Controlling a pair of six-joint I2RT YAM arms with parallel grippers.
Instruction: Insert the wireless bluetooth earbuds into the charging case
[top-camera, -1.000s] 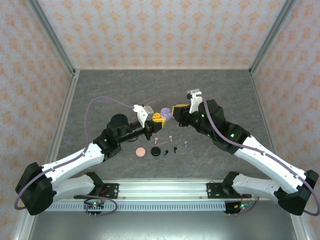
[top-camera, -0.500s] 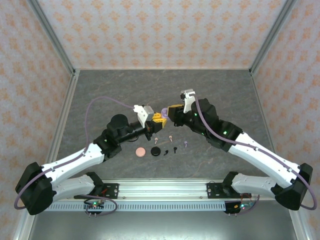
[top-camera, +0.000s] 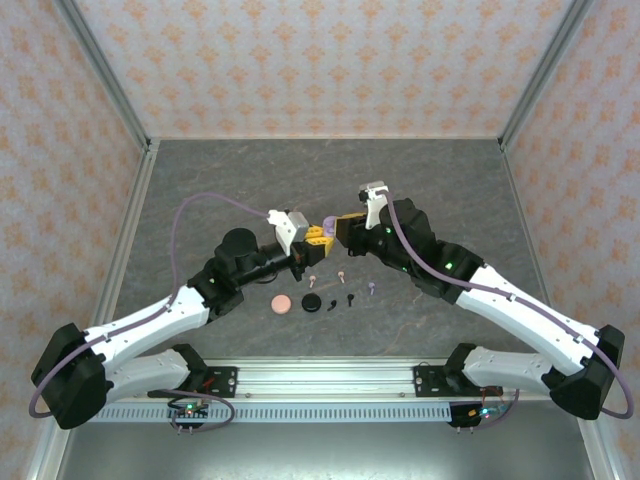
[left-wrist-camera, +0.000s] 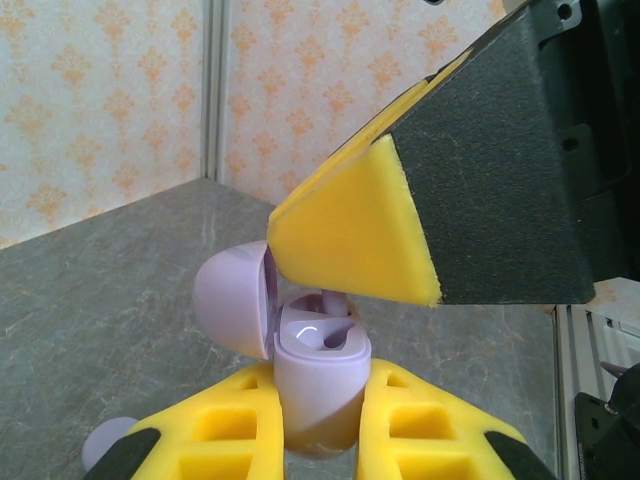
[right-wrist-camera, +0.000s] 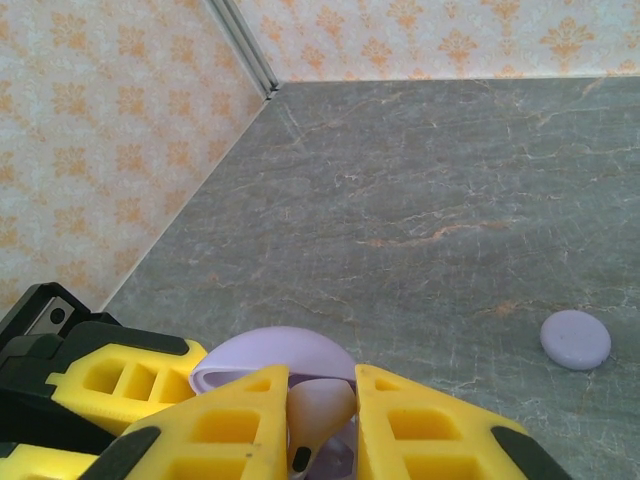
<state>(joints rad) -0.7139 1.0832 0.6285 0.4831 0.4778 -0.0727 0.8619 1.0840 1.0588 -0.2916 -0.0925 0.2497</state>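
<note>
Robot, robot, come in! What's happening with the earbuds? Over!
Left pincer shut on open lavender case. Right pincer shut on lavender earbud, at case mouth. Nothing in the way.

The right hand (right-wrist-camera: 321, 392) hides most of its earbud (right-wrist-camera: 322, 415) and the lavender case (right-wrist-camera: 262, 360).

A robot test booth: patterned wall panels (top-camera: 330, 60), metal rails (top-camera: 330, 375), stone-look tabletop (top-camera: 450, 180).

The case (left-wrist-camera: 318, 385) sits in the left gripper (top-camera: 318, 237), with an earbud (right-wrist-camera: 320, 405) in the right gripper (top-camera: 340, 226) just above it. Other earbuds (top-camera: 341, 274) lie on the table (top-camera: 450, 180), nearer the arm bases.
</note>
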